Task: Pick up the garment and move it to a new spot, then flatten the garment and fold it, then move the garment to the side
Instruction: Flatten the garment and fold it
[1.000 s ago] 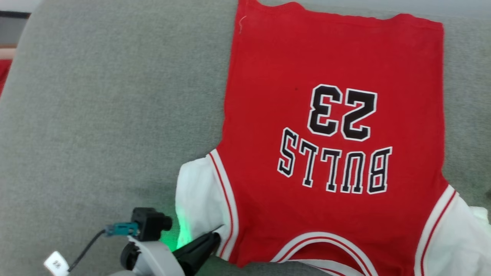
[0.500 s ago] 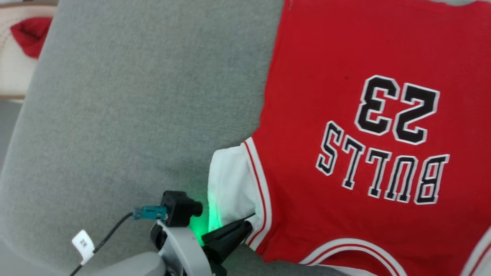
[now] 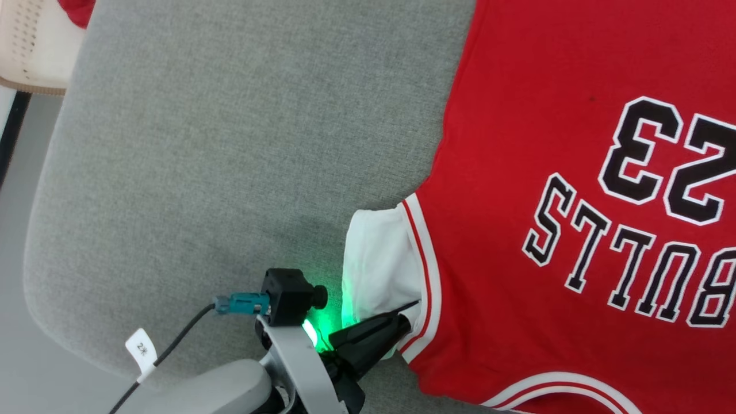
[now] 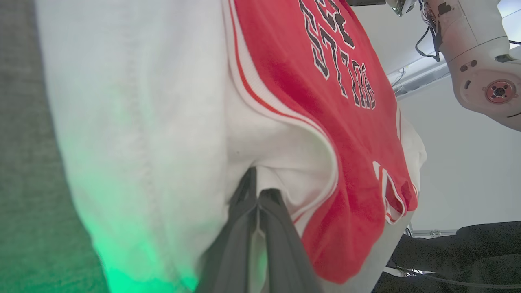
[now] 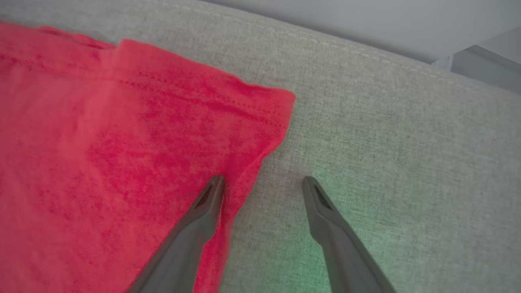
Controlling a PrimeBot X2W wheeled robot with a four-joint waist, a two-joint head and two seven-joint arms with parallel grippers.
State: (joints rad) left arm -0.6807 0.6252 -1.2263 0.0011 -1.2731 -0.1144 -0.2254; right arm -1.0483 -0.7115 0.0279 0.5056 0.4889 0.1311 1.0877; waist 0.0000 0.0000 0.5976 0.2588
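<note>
At far left of the head view, a pale perforated object (image 3: 31,49) and a bit of red cloth (image 3: 77,7) sit off the corner of the grey cushion (image 3: 230,144). Low in the middle, the left gripper (image 3: 402,316) is clenched on the white sleeve (image 3: 379,259) of the garment (image 3: 546,144), just beside the striped trim. The garment lies flat on the cushion's right part, its 23 upside down. From the right wrist view, the right gripper (image 5: 263,181) is spread wide, 1 finger over the garment's red edge, the other over bare cushion.
</note>
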